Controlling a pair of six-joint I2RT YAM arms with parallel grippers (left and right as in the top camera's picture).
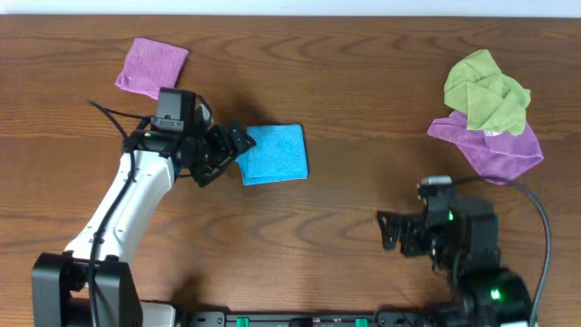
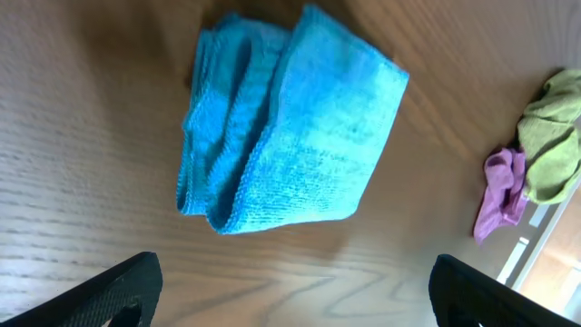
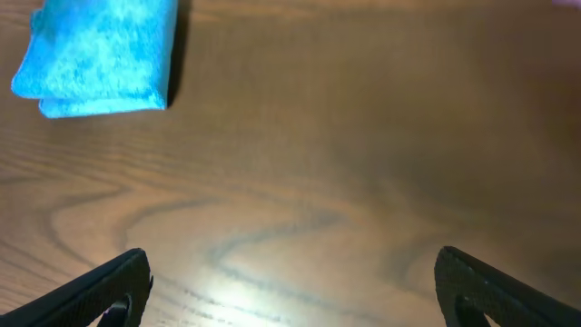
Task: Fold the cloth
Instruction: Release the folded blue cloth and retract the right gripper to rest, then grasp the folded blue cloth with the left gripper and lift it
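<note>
Overhead, the left gripper (image 1: 233, 153) is hovering at the left edge of the folded blue cloth (image 1: 275, 153), which is lying on the table (image 1: 363, 91). Its jaws are standing wide apart, gripping nothing. The right gripper (image 1: 388, 232) is likewise gaping empty, well apart from the cloth.

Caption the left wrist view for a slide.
Open left gripper facing folded blue cloth on the table, green cloth and purple cloth beyond.
</note>
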